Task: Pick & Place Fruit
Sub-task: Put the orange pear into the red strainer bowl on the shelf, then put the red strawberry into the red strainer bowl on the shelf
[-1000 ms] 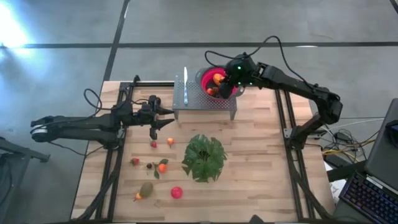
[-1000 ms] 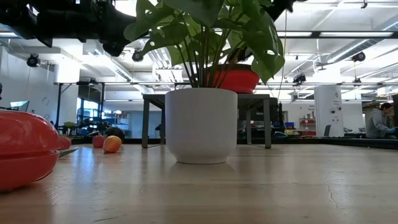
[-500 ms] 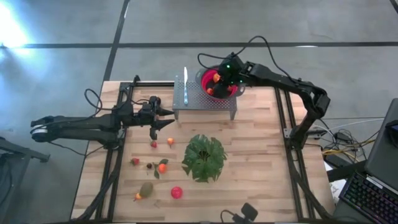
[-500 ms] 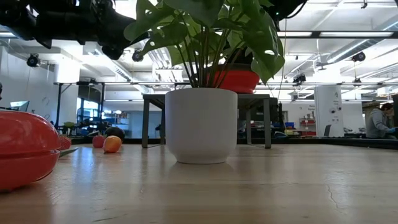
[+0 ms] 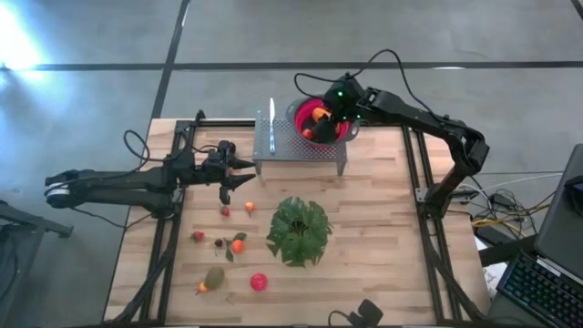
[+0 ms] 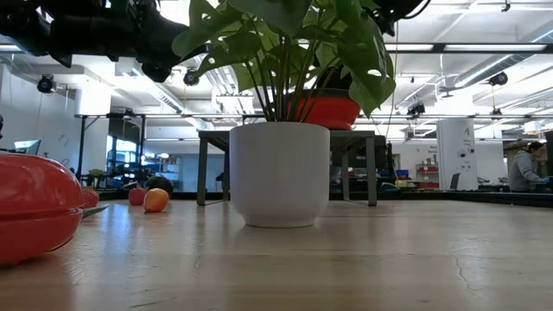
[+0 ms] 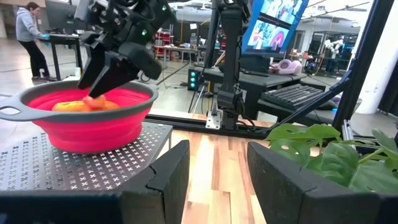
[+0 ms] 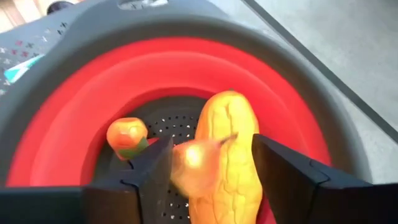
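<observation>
The right gripper (image 5: 333,107) is seen at the upper centre of the high view, over the red colander (image 5: 301,117). In the right wrist view its fingers (image 8: 154,169) are parted, with a small orange fruit (image 8: 194,163) between them; whether it is gripped or merely lying there cannot be told. Beside it in the colander lie a yellow-orange oblong fruit (image 8: 227,149) and a small round orange piece (image 8: 127,135).

The colander stands on a perforated metal stand (image 5: 290,144), with a knife (image 5: 271,124) lying on the stand's left part. The left gripper (image 5: 244,173) is held at the left of the stand, above the table (image 5: 383,228), its fingers (image 7: 166,177) apart and nothing between them.

The remaining fruit is scattered at the lower left of the high view: two small pieces (image 5: 225,211) near the left gripper, a red piece (image 5: 197,237), an orange one (image 5: 238,245) with a dark piece just beside it, an olive-green one (image 5: 214,277) and a red round one (image 5: 260,281). The potted plant (image 5: 300,230) stands in the centre, to the right of the scattered pieces. In the low view its white pot (image 6: 279,174) blocks much of the stand behind.

Compared with the frame one second ago, the right gripper is noted slightly lower over the colander; the left arm and table fruit are unchanged.
</observation>
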